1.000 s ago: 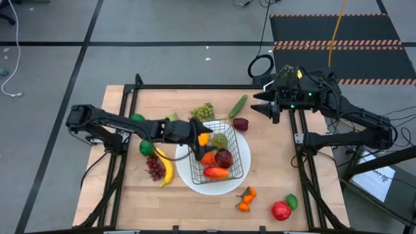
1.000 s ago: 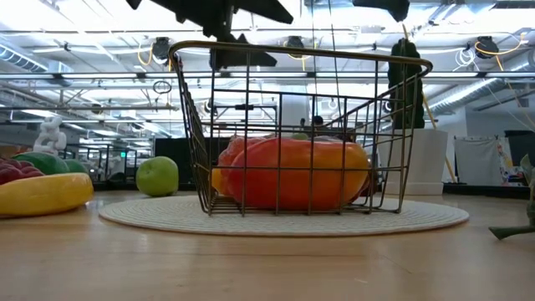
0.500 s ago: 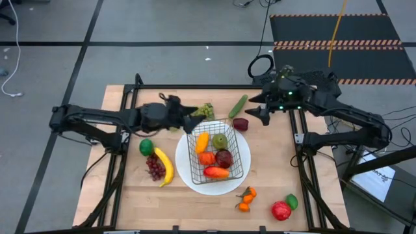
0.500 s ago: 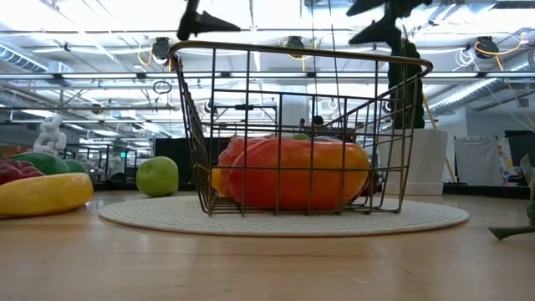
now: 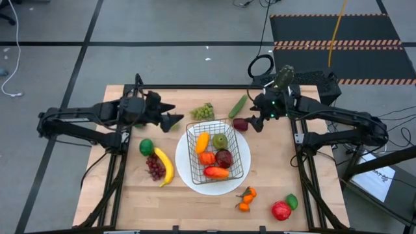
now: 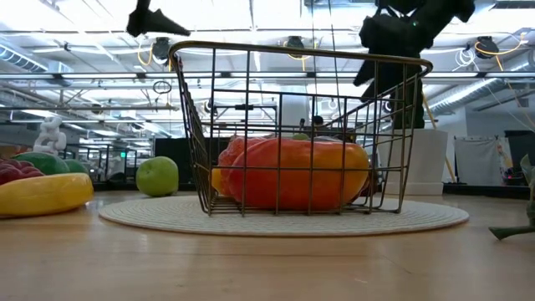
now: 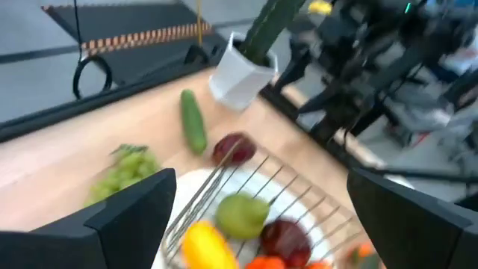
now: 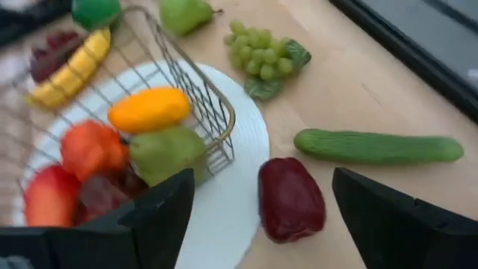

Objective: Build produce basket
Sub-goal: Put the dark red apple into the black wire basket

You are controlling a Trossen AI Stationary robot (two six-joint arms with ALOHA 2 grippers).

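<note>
- On the wooden table, the basket stands upright on the round white plate, near the middle.
- Over the dark red pepper, the right gripper hovers with its fingers apart and nothing between them. The pepper lies on the wood just beside the plate rim.
- At the far left part of the table, the left gripper hangs in the air above a green pear, fingers wide apart and empty.
- I think the right arm will try the pepper next. It lies close to the plate and the basket wall, so a finger could strike the rim and push the plate and basket away.
- The pepper looks smooth and rounded. If the fingers close off its middle, it may slip out or roll toward the cucumber.
- The basket is made of thin dark wire, and one can see through its sides. Inside are a yellow-orange piece, a green pear, a dark red apple and red-orange pieces.
- It looks quite full already. A piece dropped from high could bounce on the others and fall out.
- Outside it remain the green grapes, the banana, the purple grapes and a lime.
</note>
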